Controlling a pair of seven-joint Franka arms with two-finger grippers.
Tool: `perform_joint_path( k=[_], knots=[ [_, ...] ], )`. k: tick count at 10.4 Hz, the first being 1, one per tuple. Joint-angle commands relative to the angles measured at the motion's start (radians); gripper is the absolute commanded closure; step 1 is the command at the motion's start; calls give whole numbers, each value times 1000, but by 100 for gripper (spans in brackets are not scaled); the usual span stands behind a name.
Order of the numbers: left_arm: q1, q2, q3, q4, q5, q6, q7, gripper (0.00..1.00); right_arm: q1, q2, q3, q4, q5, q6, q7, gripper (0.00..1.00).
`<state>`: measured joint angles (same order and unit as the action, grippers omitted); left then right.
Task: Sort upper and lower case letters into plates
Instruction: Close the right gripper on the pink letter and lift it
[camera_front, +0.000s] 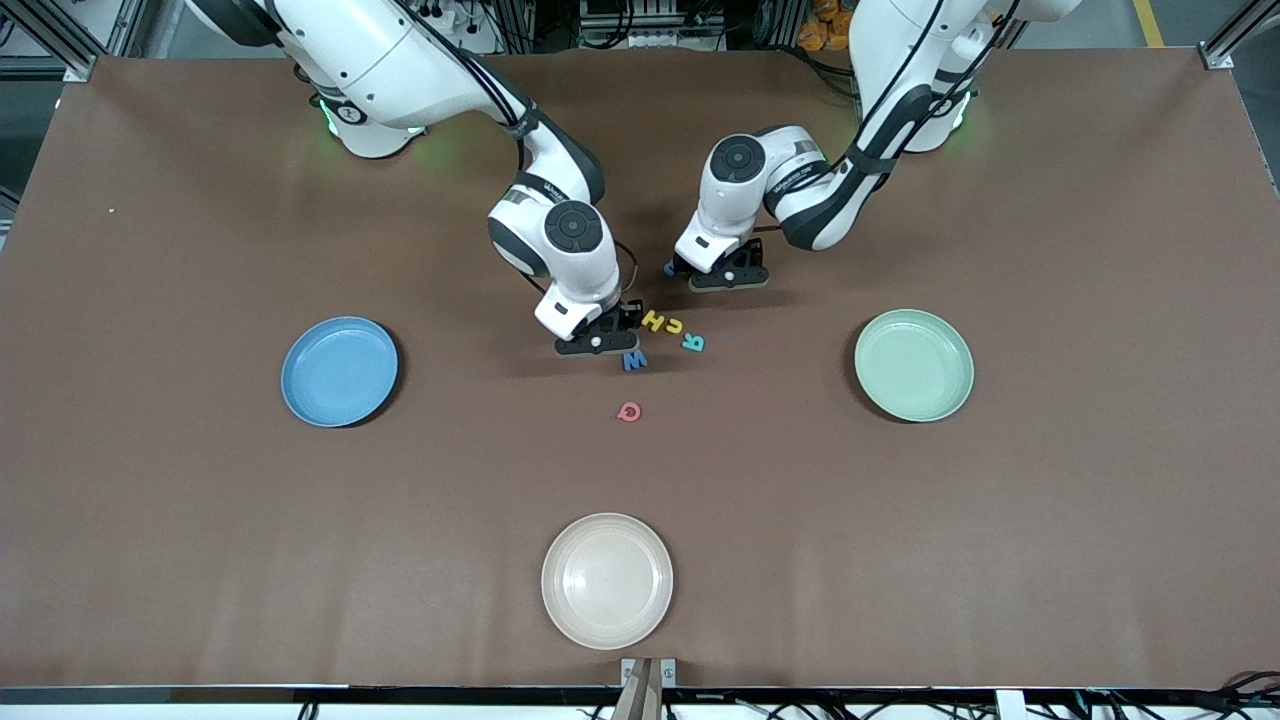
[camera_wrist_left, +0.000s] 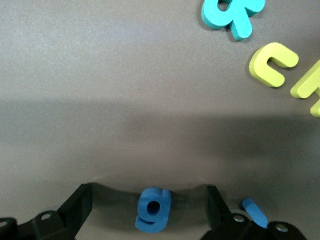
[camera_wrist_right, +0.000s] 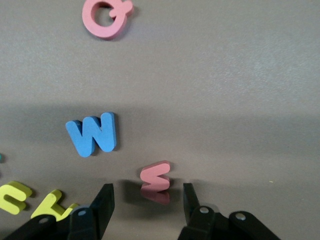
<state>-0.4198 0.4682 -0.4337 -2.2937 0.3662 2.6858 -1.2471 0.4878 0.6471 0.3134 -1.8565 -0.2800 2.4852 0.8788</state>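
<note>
Cream plate (camera_front: 607, 580) nearest; both grippers spread, apparently straddling small letters, unpinched.

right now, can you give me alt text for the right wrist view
The right tool is low over the brown table with its open black fingers either side of a small pink letter. A blue W and a pink Q lie farther out, with two yellow letters at the picture's edge.

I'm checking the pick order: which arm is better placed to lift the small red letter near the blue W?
Right. The right gripper straddles the small red letter, fingers open beside it. The left gripper brackets the blue g instead.
</note>
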Motion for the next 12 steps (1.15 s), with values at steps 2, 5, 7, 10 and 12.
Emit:
perform_joint_path(
  k=[2, 5, 7, 10, 12],
  knots=[
    [4, -6, -5, 8, 33, -12, -61, 0, 8, 28, 3, 19, -70, 8, 29, 43],
    [12, -6, -7, 7, 31, -12, -127, 0, 6, 31, 3, 19, -116, 8, 29, 50],
    [13, -6, -7, 5, 31, -15, -138, 0, 6, 31, 3, 20, -117, 8, 29, 54],
    [9, -5, -8, 6, 31, -23, -208, 20, 0, 25, 3, 19, -114, -6, 26, 100],
    [7, -5, -8, 6, 31, -23, -227, 19, -8, -10, 1, 19, -102, -46, 19, 100]
  ],
)
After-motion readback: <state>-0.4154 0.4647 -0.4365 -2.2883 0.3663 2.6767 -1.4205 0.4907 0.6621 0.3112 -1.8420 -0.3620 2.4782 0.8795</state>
